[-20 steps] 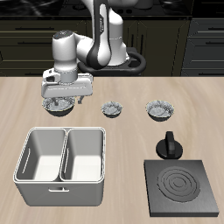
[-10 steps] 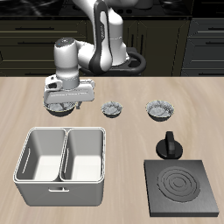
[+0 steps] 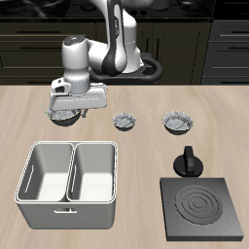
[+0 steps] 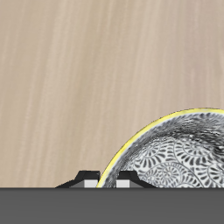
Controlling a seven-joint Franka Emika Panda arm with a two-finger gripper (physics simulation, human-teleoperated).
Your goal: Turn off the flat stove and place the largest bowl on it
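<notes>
Grey stove rings (image 3: 198, 207) read as off, so I am at the pick-up step: my gripper (image 3: 66, 117) sits over the largest bowl (image 3: 64, 118) near the table's back edge, finger spacing unclear, rim grasped and lift starting, next needing a carry to the stove.

**Kitchen backdrop**

A pale wood-grain tabletop (image 3: 136, 156) fills most of the exterior view, evenly lit with soft shadows. Behind its far edge runs a row of dark cabinets (image 3: 219, 53) with drawer fronts and thin horizontal handles, under a dark countertop
</notes>
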